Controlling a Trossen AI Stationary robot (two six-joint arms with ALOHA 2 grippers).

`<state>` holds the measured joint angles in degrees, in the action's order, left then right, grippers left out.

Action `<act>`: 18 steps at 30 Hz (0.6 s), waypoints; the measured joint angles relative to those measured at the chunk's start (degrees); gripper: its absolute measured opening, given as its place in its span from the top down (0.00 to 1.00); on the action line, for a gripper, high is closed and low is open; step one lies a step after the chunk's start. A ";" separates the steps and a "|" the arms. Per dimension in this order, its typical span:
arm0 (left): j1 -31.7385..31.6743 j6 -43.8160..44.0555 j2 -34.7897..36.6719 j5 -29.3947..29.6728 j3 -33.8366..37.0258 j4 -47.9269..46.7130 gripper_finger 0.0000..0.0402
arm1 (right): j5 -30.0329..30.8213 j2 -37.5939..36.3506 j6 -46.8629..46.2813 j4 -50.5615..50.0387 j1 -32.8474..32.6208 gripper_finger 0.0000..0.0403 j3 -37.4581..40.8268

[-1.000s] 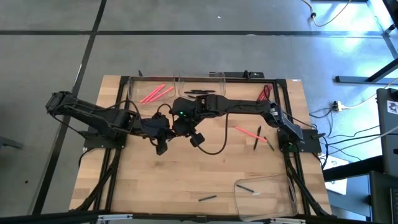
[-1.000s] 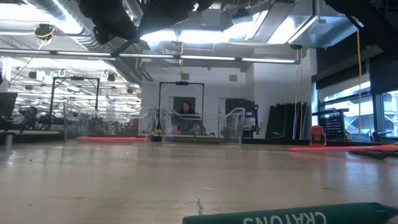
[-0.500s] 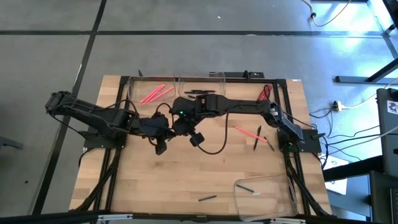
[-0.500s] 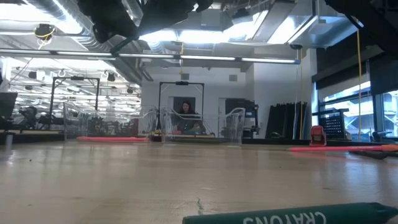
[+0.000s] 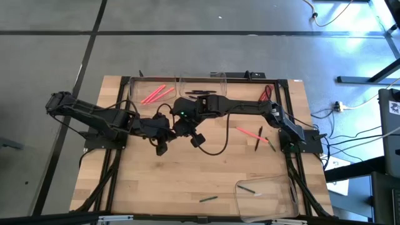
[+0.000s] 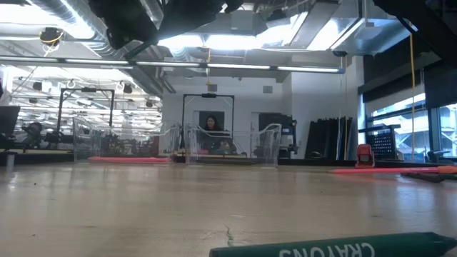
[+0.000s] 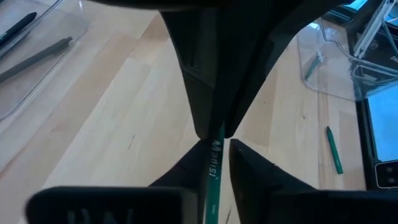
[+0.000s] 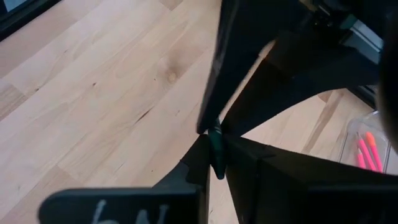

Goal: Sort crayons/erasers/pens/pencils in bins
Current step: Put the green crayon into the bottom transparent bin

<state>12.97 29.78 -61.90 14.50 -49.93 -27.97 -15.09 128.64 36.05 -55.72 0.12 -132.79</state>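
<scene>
A thin green pencil is held above the middle of the table between both grippers, which meet tip to tip. My left gripper comes from the table's left and my right gripper from its right; the right is shut on the pencil and the left is opening around it. Pink sticks lie in the far left bin, black pens in the far middle bin, and two sticks in the near right bin. Pink and dark sticks lie loose on the right of the table. My left gripper is opening around the green pencil's printed shaft between its two fingers, which lie along the pencil. It comes slanting down from the table's left. The pencil is clear of the table. My right gripper pinches the pencil's other end between its two fingertips, coming from the table's right and facing the left gripper. The pencil is clear of the table.
A dark stick lies near the front edge, left of the near bin. A green crayon lies right before the low camera. A black cable hangs in a loop from the right arm. A person is in the room behind.
</scene>
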 joint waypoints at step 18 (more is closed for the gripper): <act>-0.22 6.94 0.05 -1.56 -0.04 -17.79 0.72 | 1.01 -1.10 -5.28 -8.30 0.00 0.90 -1.29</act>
<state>12.75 36.72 -61.84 12.94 -49.98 -45.75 -14.09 127.54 30.78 -64.02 0.12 -134.08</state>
